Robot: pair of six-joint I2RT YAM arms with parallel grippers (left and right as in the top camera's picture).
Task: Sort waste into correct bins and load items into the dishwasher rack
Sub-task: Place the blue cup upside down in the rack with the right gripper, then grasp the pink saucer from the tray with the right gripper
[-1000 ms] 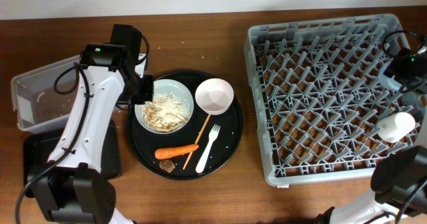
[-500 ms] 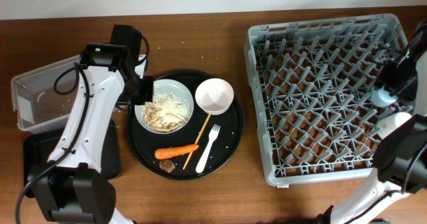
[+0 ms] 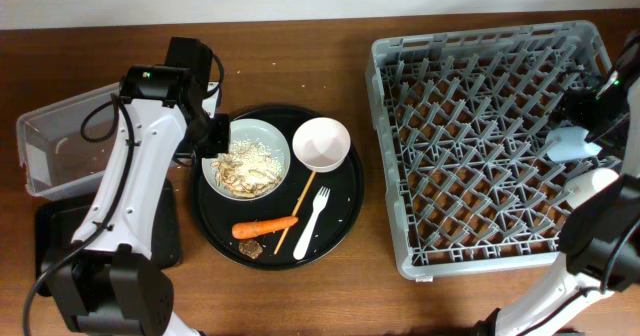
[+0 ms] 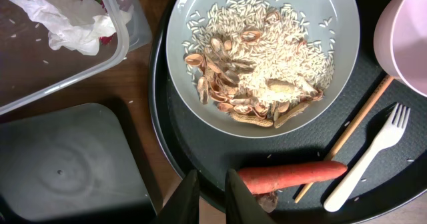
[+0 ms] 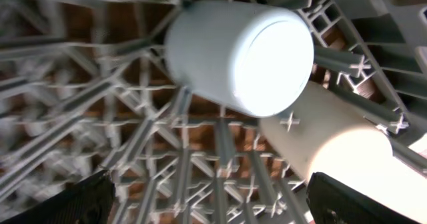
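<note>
Light blue cup (image 5: 237,54): on side among dishwasher rack (image 5: 100,117) pegs, just beside cream cup (image 5: 333,151); pegs likely keep it lodged. Right gripper (image 5: 213,191): spread wide, empty. Left gripper (image 4: 211,192): nearly pressed together, empty, near carrot (image 4: 293,176).

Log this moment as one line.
left gripper: narrow, at round tray rim | right gripper: open | light blue cup: in rack beside cream cup

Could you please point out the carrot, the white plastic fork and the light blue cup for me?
carrot (image 3: 265,227): overhead view, middle of its body.
white plastic fork (image 3: 310,223): overhead view, middle of its handle.
light blue cup (image 5: 210,47): right wrist view, its side wall.
</note>
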